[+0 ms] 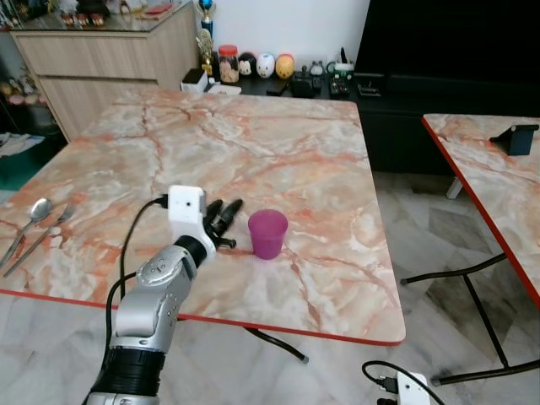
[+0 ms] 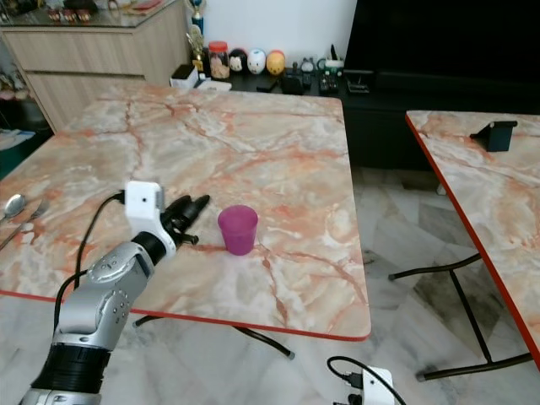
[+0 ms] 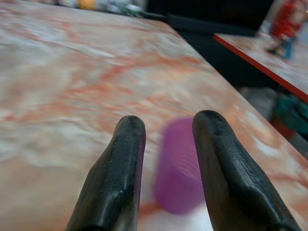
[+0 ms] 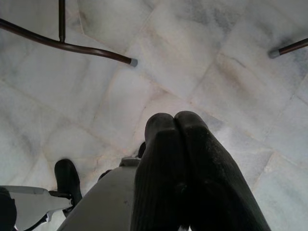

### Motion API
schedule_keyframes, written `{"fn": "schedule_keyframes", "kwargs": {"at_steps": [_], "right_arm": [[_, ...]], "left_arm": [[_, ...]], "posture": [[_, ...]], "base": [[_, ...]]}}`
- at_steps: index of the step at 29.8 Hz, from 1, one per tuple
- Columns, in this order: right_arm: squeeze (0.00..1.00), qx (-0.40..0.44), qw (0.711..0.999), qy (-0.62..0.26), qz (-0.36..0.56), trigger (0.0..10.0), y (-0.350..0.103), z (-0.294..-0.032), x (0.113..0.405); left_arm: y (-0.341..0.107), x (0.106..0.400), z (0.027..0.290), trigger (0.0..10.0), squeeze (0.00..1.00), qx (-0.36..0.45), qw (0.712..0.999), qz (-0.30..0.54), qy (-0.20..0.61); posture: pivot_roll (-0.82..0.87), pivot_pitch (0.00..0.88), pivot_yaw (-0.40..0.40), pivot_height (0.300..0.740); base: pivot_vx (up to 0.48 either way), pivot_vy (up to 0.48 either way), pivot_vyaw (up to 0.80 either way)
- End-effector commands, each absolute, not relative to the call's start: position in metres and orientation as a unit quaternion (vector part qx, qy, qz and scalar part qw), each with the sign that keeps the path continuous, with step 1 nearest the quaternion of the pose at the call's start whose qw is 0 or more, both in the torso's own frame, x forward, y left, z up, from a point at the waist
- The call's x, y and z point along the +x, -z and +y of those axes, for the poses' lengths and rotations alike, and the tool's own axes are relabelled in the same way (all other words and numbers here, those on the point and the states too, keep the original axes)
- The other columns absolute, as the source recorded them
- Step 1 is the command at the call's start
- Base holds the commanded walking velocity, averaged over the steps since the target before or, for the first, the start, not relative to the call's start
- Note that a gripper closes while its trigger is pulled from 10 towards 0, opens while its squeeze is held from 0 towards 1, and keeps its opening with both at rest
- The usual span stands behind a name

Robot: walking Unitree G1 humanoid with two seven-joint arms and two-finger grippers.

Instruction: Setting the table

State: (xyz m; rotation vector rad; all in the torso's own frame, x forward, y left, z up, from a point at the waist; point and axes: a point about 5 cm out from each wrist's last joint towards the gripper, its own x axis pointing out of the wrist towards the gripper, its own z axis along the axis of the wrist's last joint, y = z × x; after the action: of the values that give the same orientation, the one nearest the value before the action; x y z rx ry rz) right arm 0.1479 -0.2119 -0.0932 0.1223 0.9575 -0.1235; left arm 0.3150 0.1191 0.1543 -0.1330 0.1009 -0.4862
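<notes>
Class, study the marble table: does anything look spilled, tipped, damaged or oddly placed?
Nothing stands out. The purple cup stands upright beside the open left gripper, with no spill. The spoon and fork lie side by side near the table's left edge.

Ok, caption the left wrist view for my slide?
Left gripper open, its fingers framing the purple cup on the marble table.

A wooden sideboard (image 1: 101, 59) stands against the far wall. Beside it a low black cabinet (image 1: 396, 101) carries small round figurines (image 1: 265, 64) and a jar (image 1: 228, 63). A black stand (image 1: 516, 137) rests on the neighbouring marble surface (image 1: 494, 194).
</notes>
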Motion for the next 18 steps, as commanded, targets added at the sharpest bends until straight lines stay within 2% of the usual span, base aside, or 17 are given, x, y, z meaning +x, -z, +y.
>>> {"fn": "schedule_keyframes", "kwargs": {"at_steps": [1,5,10,15,16,18], "right_arm": [[0.0,0.055,0.882,0.06,0.464,10.0,0.094,-0.214,0.146],[0.0,0.056,0.882,0.06,0.464,10.0,0.094,-0.214,0.147],[0.0,0.057,0.882,0.06,0.464,10.0,0.094,-0.213,0.147],[0.0,0.056,0.882,0.06,0.464,10.0,0.093,-0.214,0.147],[0.0,0.057,0.882,0.06,0.464,10.0,0.093,-0.214,0.147],[0.0,0.057,0.882,0.06,0.464,10.0,0.093,-0.213,0.148]], "left_arm": [[-0.162,0.315,0.113,10.0,1.0,-0.056,0.96,0.062,0.266],[-0.164,0.32,0.113,10.0,1.0,-0.093,0.96,0.091,0.248],[-0.167,0.326,0.115,10.0,1.0,-0.071,0.967,0.102,0.221],[-0.173,0.334,0.115,10.0,1.0,-0.083,0.973,0.103,0.191],[-0.175,0.336,0.115,10.0,0.0,-0.086,0.973,0.108,0.185],[-0.176,0.338,0.113,10.0,0.0,-0.082,0.973,0.111,0.183]], "posture": [[0.07,0.0,-0.023,0.74],[0.07,0.0,-0.024,0.74],[0.07,0.0,-0.024,0.74],[0.07,0.0,-0.024,0.74],[0.07,0.0,-0.024,0.74],[0.07,0.0,-0.023,0.74]], "base": [[0.0,0.0,0.0],[0.0,0.0,0.0],[0.0,0.0,0.0],[0.0,0.0,0.0],[0.0,0.0,0.0],[0.0,0.0,0.0]]}}
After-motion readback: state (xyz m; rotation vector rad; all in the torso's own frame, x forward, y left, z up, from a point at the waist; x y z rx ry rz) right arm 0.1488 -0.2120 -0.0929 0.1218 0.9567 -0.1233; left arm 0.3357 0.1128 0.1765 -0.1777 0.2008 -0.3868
